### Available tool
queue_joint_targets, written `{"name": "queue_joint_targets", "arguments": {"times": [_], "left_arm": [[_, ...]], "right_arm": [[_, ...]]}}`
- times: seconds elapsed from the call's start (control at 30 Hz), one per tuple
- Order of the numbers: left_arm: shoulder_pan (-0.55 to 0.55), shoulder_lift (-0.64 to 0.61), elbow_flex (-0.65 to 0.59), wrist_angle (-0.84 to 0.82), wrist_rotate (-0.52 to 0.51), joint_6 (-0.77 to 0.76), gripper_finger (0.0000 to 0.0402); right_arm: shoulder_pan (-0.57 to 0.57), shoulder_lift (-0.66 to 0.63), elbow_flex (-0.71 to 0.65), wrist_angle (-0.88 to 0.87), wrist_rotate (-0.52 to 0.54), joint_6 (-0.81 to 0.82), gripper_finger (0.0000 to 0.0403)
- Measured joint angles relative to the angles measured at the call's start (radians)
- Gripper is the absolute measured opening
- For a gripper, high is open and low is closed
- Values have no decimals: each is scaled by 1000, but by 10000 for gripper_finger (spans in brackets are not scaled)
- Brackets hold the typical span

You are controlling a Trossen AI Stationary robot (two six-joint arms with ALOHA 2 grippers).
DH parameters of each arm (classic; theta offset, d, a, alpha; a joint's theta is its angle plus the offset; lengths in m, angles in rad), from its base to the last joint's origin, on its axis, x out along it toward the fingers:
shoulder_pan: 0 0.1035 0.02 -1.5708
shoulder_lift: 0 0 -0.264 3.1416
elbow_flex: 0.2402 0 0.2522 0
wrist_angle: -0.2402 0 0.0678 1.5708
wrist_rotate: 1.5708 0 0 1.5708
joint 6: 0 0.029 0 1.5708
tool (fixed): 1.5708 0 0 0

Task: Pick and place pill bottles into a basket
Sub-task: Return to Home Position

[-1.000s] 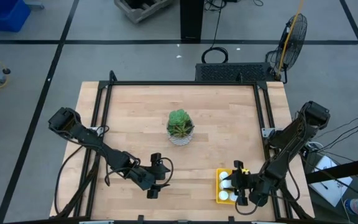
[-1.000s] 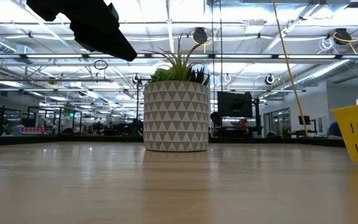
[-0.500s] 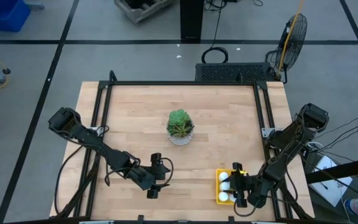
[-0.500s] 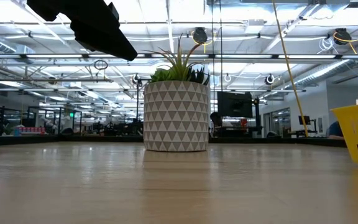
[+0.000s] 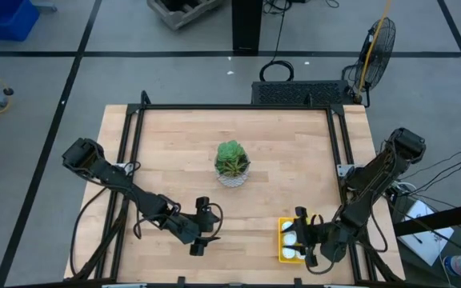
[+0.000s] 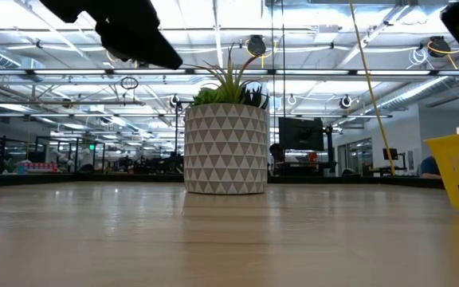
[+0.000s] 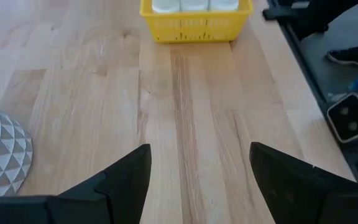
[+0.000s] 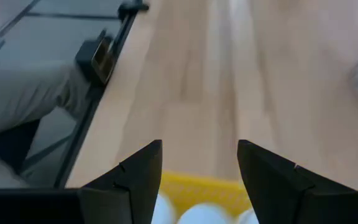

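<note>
— Where were the pill bottles point(image 5: 291, 238) at that moment?

— In the basket point(image 5: 282, 226), all that I could see of them! The yellow basket sat on the table point(image 5: 174, 144) near the right edge, close to the front corner. The left wrist view showed three white caps in a row just above its rim. How many lay behind them, I couldn't tell.

— And the right claw point(image 5: 302, 238)?

— It hung right over the basket, above the bottles, with its fingers point(image 8: 135, 183) spread partway apart and nothing between them. The right wrist view had the basket's yellow rim and the white caps showing just under that gap.

— What about the left claw point(image 5: 200, 227)?

— It hovered over the table near the front edge, a bit left of the middle and well apart from the basket. Its fingers point(image 7: 126, 180) were spread too and it held nothing, with bare wood between them. It pointed across the table toward the basket.

— Anything else on the table?

— The potted plant point(image 5: 232, 163) stood upright around the table's middle, clear of both claws and the basket.
</note>
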Motion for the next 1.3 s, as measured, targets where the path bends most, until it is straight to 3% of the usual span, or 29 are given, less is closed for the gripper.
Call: {"name": "queue_joint_targets", "arguments": {"times": [0.2, 0.57, 0.8, 0.97, 1.03, 1.2, 1.3], "left_arm": [[0, -45, 0, -16, -35, 70, 276], [-101, -372, -18, -160, -69, 164, 273], [-200, -611, -184, -79, -133, 188, 274], [-230, -757, -311, -56, -170, 177, 280], [-237, -809, -361, -59, -191, 159, 279], [-261, -939, -480, -57, -197, 116, 274], [-288, -1010, -547, -56, -132, 113, 278]], "right_arm": [[-20, -120, 0, 5, 18, -145, 203], [20, -314, -23, 5, 28, -255, 193], [20, -401, -97, 21, 137, -301, 194], [20, -476, -210, 151, 220, -321, 193], [19, -516, -273, 219, 191, -337, 195], [20, -625, -380, 311, -19, -371, 198], [20, -678, -445, 368, -88, -386, 197]]}}
